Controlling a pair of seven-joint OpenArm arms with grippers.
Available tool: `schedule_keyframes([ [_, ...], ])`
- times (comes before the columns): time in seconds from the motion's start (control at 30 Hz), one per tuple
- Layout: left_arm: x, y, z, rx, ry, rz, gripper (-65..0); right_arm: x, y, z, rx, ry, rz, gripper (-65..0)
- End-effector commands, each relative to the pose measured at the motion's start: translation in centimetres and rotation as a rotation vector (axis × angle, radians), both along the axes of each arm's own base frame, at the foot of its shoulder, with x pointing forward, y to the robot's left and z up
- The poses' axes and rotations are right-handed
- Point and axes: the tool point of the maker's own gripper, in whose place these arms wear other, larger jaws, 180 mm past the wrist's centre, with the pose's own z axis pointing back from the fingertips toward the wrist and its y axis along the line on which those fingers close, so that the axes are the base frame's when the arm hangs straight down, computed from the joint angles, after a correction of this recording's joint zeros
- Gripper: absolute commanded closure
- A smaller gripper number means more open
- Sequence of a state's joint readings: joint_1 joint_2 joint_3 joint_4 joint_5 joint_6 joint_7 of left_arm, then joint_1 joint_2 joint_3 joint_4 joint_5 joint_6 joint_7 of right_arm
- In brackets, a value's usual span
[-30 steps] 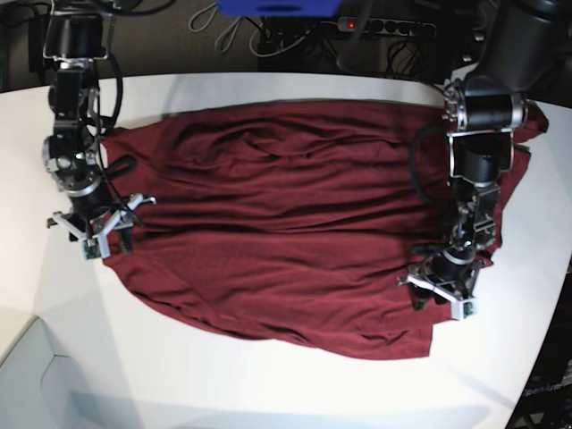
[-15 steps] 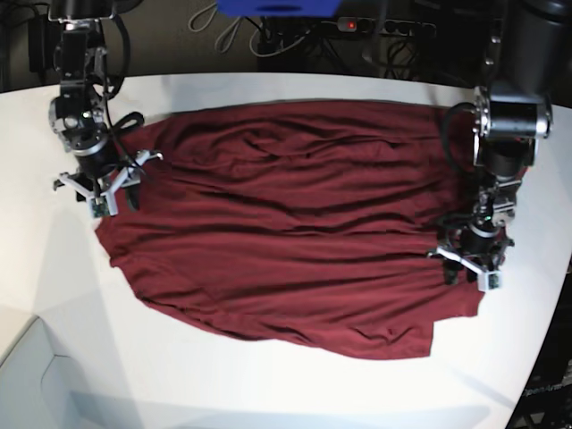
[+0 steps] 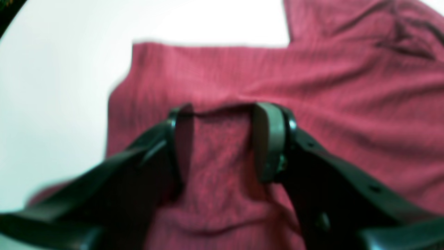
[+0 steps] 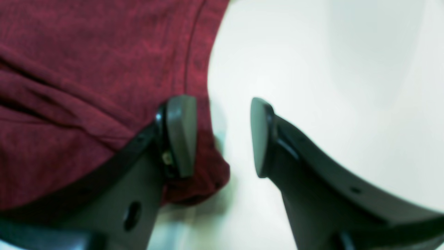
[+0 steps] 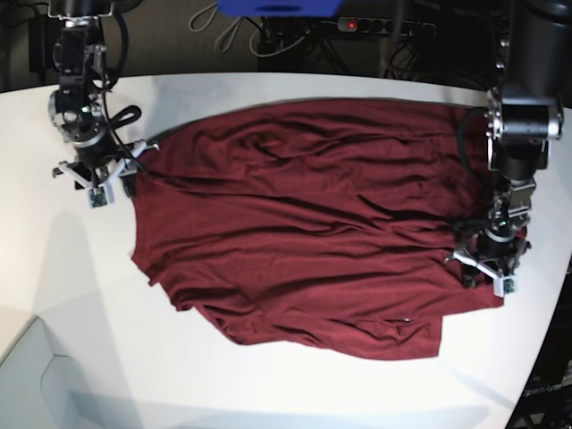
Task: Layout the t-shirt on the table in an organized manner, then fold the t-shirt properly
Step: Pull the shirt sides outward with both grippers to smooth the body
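Maroon shirt (image 5: 304,223) sprawls on the table (image 5: 268,384); left gripper (image 3: 222,139) parted over cloth, right gripper (image 4: 222,135) parted at its edge.

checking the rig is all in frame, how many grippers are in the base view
2. The right gripper is at the far left, at the t-shirt's edge. The left gripper is at the right, over the shirt's lower right part. None seems hidden.

Dark maroon t-shirt (image 5: 304,223) spread across white table (image 5: 268,384), plain thin fabric, long creases running side to side, edges uneven, lower hem rumpled near front; table smooth, curved edge, bare surface showing on all sides of shirt
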State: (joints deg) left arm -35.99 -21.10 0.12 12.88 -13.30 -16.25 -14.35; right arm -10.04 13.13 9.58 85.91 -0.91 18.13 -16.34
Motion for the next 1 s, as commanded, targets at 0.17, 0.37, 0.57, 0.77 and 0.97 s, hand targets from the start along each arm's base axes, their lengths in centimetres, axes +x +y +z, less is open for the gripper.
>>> schedule_keyframes([
  [0.17, 4.2, -0.9, 7.5, -0.047, -0.232, 0.0, -27.6, 6.0, 2.5, 5.7, 0.025, -0.188, 0.054, -25.8],
  [0.37, 2.8, -0.7, 6.7, -0.156, -0.219, 0.035, -27.6, 10.0, 7.0, 7.0, 0.063, -0.222, 0.15, -25.8],
  [0.57, -0.4, -0.5, 6.3, -0.197, -0.203, 0.01, -27.6, 13.3, 11.8, 5.3, 0.094, -0.162, 0.243, -22.4],
  [0.77, -3.9, -0.9, 6.1, -0.262, -0.21, -0.012, -27.5, 16.3, 12.0, 2.6, 0.124, -0.063, 0.211, -14.0],
  [0.97, -6.6, -1.2, 5.9, -0.291, -0.209, -0.031, -27.5, 17.4, 10.6, 0.0, 0.147, -0.008, 0.171, -4.0],
])
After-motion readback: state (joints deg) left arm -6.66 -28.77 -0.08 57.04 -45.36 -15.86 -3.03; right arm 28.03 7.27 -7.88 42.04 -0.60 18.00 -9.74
